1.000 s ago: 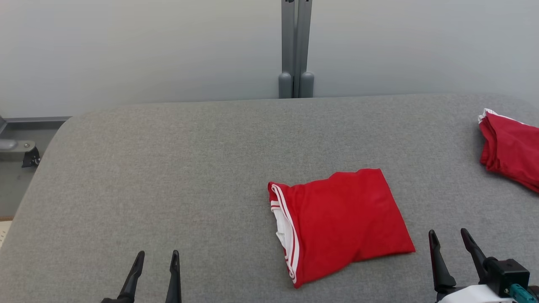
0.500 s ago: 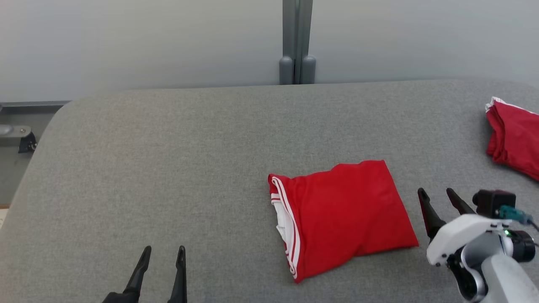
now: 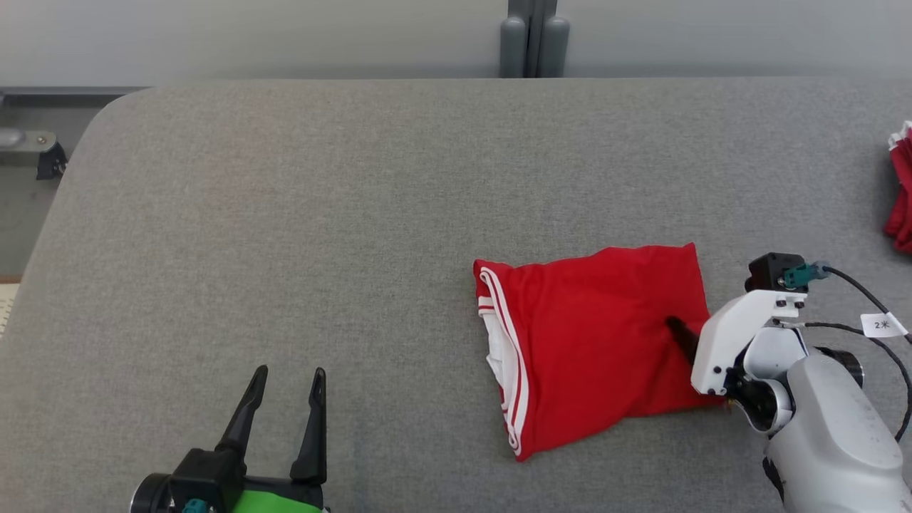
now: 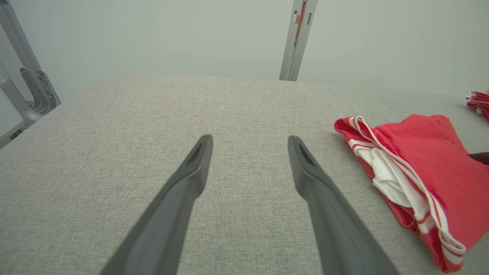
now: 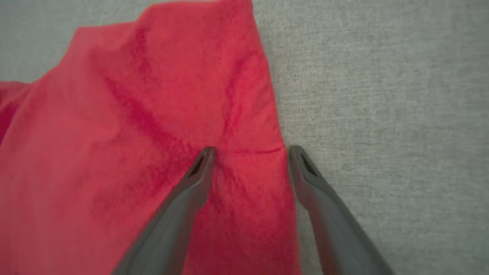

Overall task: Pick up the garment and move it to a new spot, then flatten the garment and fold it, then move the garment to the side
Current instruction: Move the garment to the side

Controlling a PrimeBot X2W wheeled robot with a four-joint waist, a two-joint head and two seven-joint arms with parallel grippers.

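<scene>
I see the folded red garment (image 3: 591, 342) lying right of centre on the grey table (image 3: 285, 214). My right gripper (image 5: 251, 150) is spread wide, straddling the garment's right edge, perhaps touching the cloth. My left gripper (image 3: 289, 372) is also spread wide, well apart from the garment.

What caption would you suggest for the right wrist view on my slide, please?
The right gripper's open fingers straddle an edge of the folded red garment on the grey padded table.

Left gripper (image 4: 250, 143) fingers spread over grey table (image 4: 114, 133), centre frame. Folded red garment (image 4: 420, 172), white stripes, right of frame.
</scene>
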